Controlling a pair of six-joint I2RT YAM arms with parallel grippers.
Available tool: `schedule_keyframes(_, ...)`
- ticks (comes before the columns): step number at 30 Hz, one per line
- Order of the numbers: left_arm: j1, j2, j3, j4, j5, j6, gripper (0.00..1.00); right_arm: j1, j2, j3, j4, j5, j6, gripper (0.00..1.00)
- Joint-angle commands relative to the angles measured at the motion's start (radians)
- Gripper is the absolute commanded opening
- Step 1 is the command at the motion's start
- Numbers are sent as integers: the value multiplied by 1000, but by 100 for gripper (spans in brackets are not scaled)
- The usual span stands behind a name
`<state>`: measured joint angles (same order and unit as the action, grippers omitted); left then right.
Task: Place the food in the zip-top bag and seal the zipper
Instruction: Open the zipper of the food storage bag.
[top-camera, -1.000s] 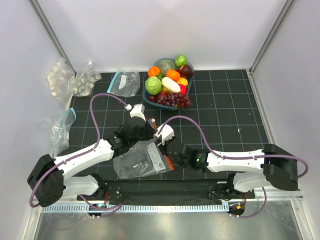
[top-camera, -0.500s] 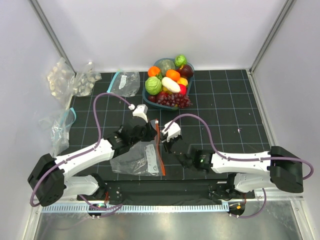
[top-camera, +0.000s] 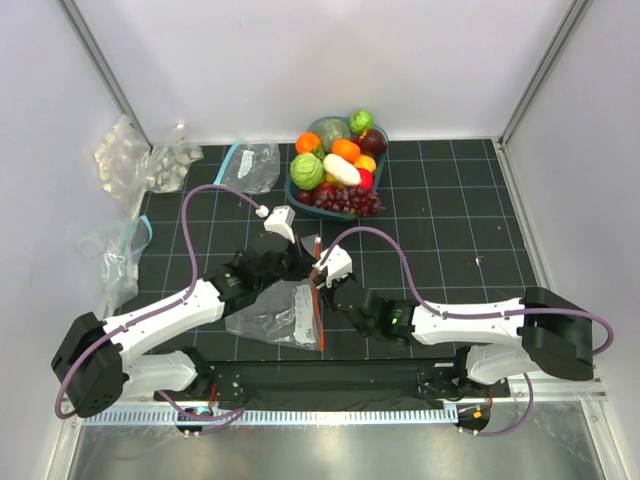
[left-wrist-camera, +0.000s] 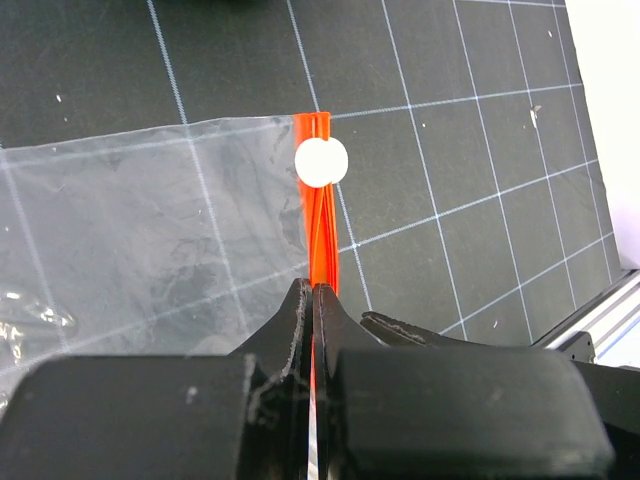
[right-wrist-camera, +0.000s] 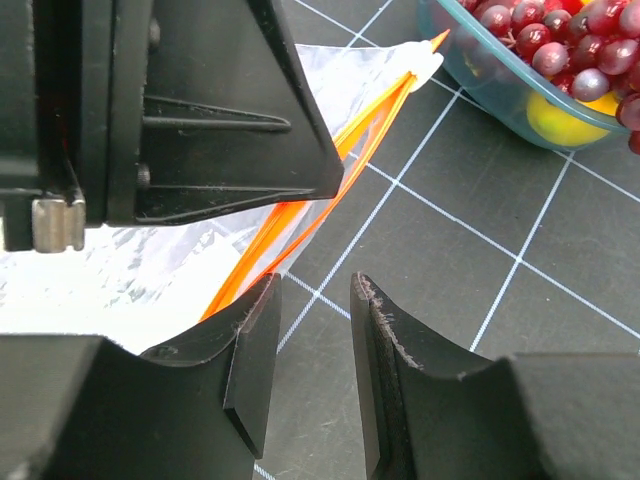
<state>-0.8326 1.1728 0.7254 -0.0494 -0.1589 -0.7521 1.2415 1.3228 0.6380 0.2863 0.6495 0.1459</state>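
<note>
Left end effector (left-wrist-camera: 312, 292) pinched tight on zipper (left-wrist-camera: 322, 225), on near side of blue bowl (top-camera: 291, 190). White round tab (left-wrist-camera: 321, 161) sits on zipper past fingertips. Right end effector (right-wrist-camera: 312, 300) has fingers apart, nothing between them, just beside orange strip. Zip-top bag (top-camera: 268, 320) on desk (top-camera: 450, 240), near side of bowl, apart from it. Food (top-camera: 340, 165) piled in bowl.

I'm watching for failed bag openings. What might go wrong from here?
The right fingers stand open beside the zipper, holding nothing; closing there may miss the strip or pinch both layers. The left fingers grip only the zipper's thin edge, so the zip-top bag may slip free.
</note>
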Motion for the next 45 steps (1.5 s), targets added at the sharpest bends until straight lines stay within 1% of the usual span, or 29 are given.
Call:
schedule_keyframes(1, 1, -18, 11, 45, 18, -1, 0, -2, -28, 25, 63, -5, 27, 41)
schedule_keyframes(6, 0, -12, 6, 45, 19, -6, 0, -2, -59, 3, 85, -7, 30, 41)
schedule_keyframes(16, 1, 1, 5, 77, 35, -15, 0, -4, -40, 14, 80, -2, 38, 41)
schedule_keyframes(21, 0, -15, -1, 82, 35, -20, 0, -16, -11, 38, 47, 29, 58, 42)
schedule_keyframes(26, 1, -59, -15, 72, -10, -9, 0, -33, 13, 58, 5, 47, 84, 41)
schedule_keyframes(28, 1, -82, -15, 54, -42, 3, 0, -45, 15, 63, -4, 50, 98, 36)
schedule_keyframes(29, 1, -88, -11, 52, -51, 7, 0, -51, 15, 63, -9, 44, 101, 31)
schedule_keyframes(30, 1, -97, -9, 52, -65, 8, 0, -60, 13, 61, -10, 38, 104, 19)
schedule_keyframes(32, 1, -105, -7, 23, -71, 14, 0, -66, 10, 61, -16, 27, 112, 13)
schedule_keyframes(33, 1, -108, -6, 20, -74, 14, 0, -68, 7, 61, -19, 26, 113, 7)
schedule_keyframes(34, 1, -113, -6, 17, -77, 16, 0, -73, 4, 61, -18, 19, 113, 4)
schedule_keyframes(35, 1, -113, -4, 14, -77, 20, 0, -74, 3, 60, -18, 16, 115, 1)
schedule_keyframes(39, -2, -96, 15, -4, -59, 36, 1, -80, -16, 54, -24, 16, 116, 1)
schedule_keyframes(40, -5, -85, 32, -12, -51, 40, 9, -80, -26, 52, -24, 19, 119, 1)
schedule_keyframes(41, -11, -61, 48, -27, -44, 46, 14, -85, -34, 46, -24, 21, 119, 1)
schedule_keyframes(42, -20, -50, 60, -38, -50, 62, 22, -86, -40, 43, -24, 21, 126, 1)
schedule_keyframes(44, -62, -13, 94, -69, -80, 76, 30, -86, -62, 35, -18, 18, 126, 1)
schedule_keyframes(45, -74, -1, 104, -79, -121, 82, 32, -86, -69, 26, -13, 12, 126, 1)
